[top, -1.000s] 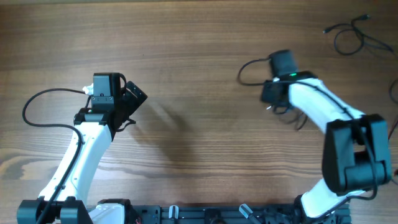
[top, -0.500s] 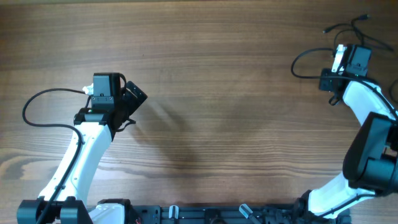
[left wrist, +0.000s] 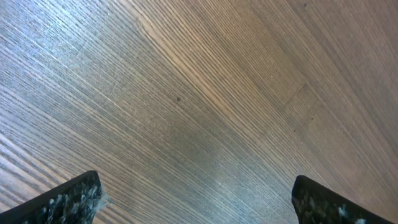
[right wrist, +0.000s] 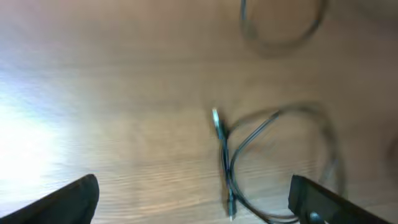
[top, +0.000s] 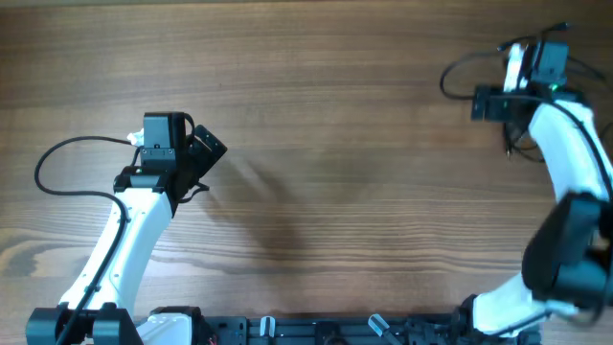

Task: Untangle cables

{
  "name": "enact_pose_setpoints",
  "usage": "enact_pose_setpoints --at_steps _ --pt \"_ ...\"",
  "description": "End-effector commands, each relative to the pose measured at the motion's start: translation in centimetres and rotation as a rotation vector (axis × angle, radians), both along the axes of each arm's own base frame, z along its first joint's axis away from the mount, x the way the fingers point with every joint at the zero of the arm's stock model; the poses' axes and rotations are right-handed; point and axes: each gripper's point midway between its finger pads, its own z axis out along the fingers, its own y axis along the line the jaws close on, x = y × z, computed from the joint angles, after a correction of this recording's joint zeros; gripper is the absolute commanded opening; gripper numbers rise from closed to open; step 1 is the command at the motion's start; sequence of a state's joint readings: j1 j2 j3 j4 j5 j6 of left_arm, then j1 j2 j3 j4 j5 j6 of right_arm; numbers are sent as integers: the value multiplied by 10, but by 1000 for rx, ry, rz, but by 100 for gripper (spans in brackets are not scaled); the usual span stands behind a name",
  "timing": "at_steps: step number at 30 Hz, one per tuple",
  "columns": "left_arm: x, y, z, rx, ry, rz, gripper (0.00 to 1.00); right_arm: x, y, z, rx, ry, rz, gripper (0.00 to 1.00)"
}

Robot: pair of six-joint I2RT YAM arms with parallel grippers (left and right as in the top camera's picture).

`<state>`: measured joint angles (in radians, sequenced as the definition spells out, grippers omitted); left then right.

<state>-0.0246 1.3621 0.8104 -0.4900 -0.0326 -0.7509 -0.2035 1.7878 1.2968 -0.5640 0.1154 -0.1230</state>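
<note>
Thin black cables (right wrist: 273, 158) lie in a loose loop on the wood, with two small plug ends one above the other at the loop's left. A second blurred cable loop (right wrist: 280, 25) lies farther off. From overhead only a few cable strands (top: 558, 31) show at the far right corner; the right arm covers the others. My right gripper (right wrist: 196, 205) hangs open above the loop and holds nothing. My left gripper (left wrist: 196, 202) is open over bare wood at the table's left (top: 196, 158), far from the cables.
A thick black robot wire (top: 458, 75) arcs out left of the right wrist. Another robot wire (top: 57, 177) loops left of the left arm. The table's far edge and right edge lie close to the cables.
The right arm swung from mid-table to the far right corner, over the cables, and its jaws now stand open. The left arm has not moved.
</note>
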Motion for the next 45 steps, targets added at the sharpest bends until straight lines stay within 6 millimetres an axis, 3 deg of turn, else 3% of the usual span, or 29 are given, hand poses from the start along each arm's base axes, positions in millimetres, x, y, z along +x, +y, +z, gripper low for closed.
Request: enact_pose_setpoints --at_steps 1,5,11,20,30,38,45 --pt "1 4 2 2 -9 22 100 -1 29 137 -8 -274 28 100" --pt "1 4 2 2 -9 22 100 -47 57 192 29 -357 37 100" --pt "1 4 2 2 -9 22 100 -124 107 225 246 -379 116 100" --pt "1 4 2 2 -9 22 100 -228 119 260 314 -495 93 100" --pt "1 4 2 2 -9 22 100 -314 125 246 312 -505 103 100" --pt "1 4 2 2 -9 22 100 -362 138 249 346 -627 166 100" --pt "1 4 2 2 -9 22 100 -398 140 229 366 -632 150 100"
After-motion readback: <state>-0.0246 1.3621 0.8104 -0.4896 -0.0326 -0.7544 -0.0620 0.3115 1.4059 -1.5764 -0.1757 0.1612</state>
